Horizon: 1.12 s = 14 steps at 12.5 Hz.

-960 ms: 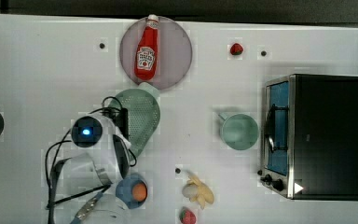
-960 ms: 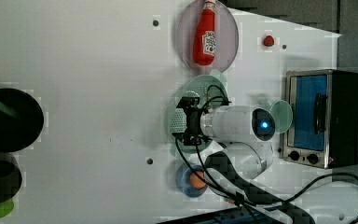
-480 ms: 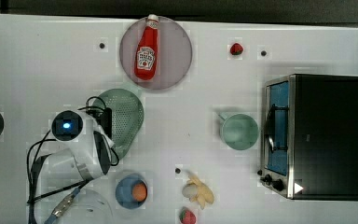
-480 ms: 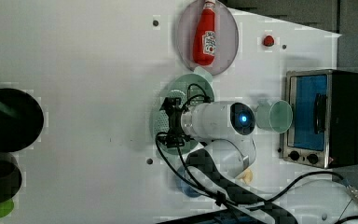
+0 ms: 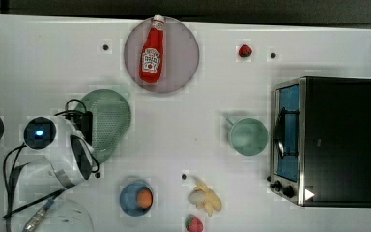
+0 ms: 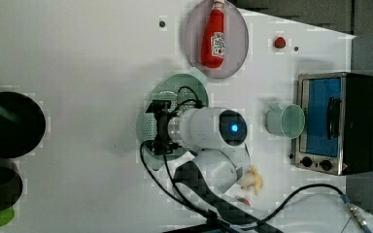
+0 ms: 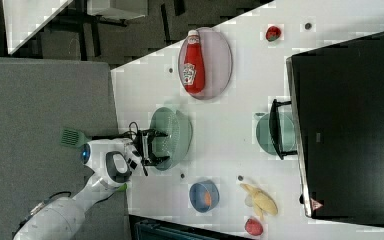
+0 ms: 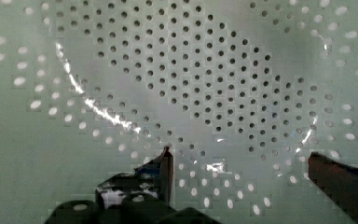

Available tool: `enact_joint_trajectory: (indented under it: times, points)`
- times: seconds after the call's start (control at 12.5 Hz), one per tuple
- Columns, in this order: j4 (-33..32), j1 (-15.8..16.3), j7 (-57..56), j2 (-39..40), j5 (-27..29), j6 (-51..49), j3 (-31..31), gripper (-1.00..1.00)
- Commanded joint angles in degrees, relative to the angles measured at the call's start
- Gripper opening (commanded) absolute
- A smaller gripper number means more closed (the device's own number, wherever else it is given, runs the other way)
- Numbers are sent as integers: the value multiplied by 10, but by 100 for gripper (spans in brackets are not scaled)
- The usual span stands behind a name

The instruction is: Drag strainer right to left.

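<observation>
The gripper (image 7: 156, 146) hangs with its fingers spread apart inside the strainer (image 7: 175, 132), clamping nothing. The strainer sits on the white worktop (image 5: 38, 63), directly under the gripper.

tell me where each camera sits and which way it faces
Top view: overhead, straight down on the table; arm at the top view's lower left, beside the strainer.
Left view: high, angled down; arm over the strainer.
Right view: high, angled down, from the opposite side; open end effector over the strainer.
Wrist view: on the arm, close on the strainer's holes; fingertips apart.
Shared: top and left views both show the ketchup.
</observation>
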Motion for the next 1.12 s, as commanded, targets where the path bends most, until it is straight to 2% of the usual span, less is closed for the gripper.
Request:
enact_joint_trajectory:
  times: [0.08, 0.8, 0.96, 1.12]
  points:
    - [17, 12, 26, 5, -4, -2, 15, 100]
    - [84, 50, 33, 39, 31, -6, 15, 100]
    - [84, 54, 22, 32, 20, -6, 6, 100]
    - [78, 55, -44, -3, -4, -39, -17, 100]
